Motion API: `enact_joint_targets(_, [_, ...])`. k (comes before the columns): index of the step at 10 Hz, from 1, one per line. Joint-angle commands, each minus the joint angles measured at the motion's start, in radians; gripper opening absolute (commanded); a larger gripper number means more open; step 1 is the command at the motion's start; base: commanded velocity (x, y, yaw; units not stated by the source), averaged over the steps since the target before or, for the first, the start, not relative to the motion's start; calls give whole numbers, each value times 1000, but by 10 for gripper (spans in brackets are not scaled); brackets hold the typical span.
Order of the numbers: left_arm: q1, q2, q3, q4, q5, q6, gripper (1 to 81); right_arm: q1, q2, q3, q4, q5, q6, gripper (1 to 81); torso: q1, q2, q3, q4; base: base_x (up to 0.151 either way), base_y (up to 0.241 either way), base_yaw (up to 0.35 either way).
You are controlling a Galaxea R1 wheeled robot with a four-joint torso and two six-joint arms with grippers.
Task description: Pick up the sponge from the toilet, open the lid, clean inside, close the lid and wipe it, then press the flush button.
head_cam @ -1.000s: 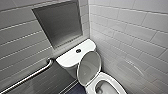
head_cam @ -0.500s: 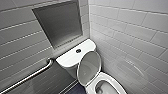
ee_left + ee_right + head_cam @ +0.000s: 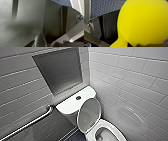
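Note:
The white toilet (image 3: 75, 103) stands in the corner, with the round flush button (image 3: 78, 97) on its flat tank top. Its oval lid (image 3: 88, 114) is raised and leans back against the tank, and the bowl (image 3: 110, 133) is open below it. The bright yellow-green sponge (image 3: 144, 22) looms very close in the right wrist view, and my right gripper (image 3: 134, 43) is shut on its lower edge. Dark robot parts (image 3: 28, 22) cover most of the left wrist view, with nothing held there.
A metal grab bar (image 3: 30, 123) runs along the grey tiled wall to the left of the tank. A grey recessed panel (image 3: 60, 70) sits above the tank. White tiles cover the right wall (image 3: 135, 84). Blue tiled floor (image 3: 105, 7) lies below my right wrist.

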Motion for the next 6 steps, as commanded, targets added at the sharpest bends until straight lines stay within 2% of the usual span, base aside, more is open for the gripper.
enact_joint_targets(1, [-130, -150, 201, -14, 117, -35, 811, -39, -27, 1, -38, -53, -3, 10, 0, 0, 0, 0, 0, 0, 0])
enact_joint_targets(3, [-262, -240, 299, -12, 166, -146, 811, -64, -12, -6, -40, -51, -4, 10, 0, 0, 0, 0, 0, 0, 0])
enact_joint_targets(5, [-371, -334, 432, -12, 169, -281, 811, -80, 11, -22, -41, -51, -6, 10, 0, 0, 0, 0, 0, 0, 0])
enact_joint_targets(6, [-412, -358, 471, -12, 169, -310, 811, -85, 28, -34, -41, -51, -6, 10, 0, 0, 0, 0, 0, 0, 0])
